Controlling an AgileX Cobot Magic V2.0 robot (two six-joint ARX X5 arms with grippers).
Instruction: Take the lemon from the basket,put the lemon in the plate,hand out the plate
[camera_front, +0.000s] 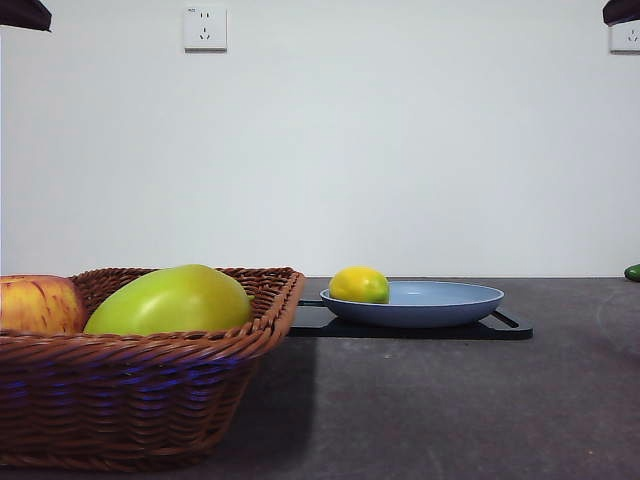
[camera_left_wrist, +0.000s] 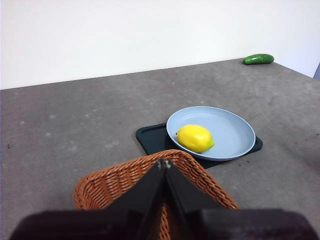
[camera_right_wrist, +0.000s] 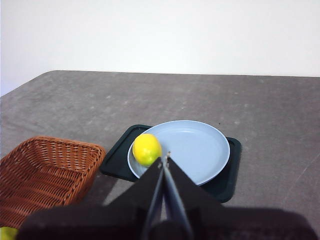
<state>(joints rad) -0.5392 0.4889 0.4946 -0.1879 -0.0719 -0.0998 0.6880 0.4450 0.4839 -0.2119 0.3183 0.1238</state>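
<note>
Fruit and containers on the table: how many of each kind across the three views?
Lemon: 1, lying in the plate
Large green fruit: 1, in the basket
Apple: 1, in the basket
Cucumber-like green item: 1, far on the table
Basket: 1
Plate: 1
Black tray: 1
Total: 7

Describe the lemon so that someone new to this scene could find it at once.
Start at the big brown wicker basket, then look beside it to the flat black tray that carries a light-blue plate. The lemon lies in that plate, near the rim on the basket's side. It is small, oval and yellow, unlike the much larger green fruit and the red-yellow apple in the basket.
</note>
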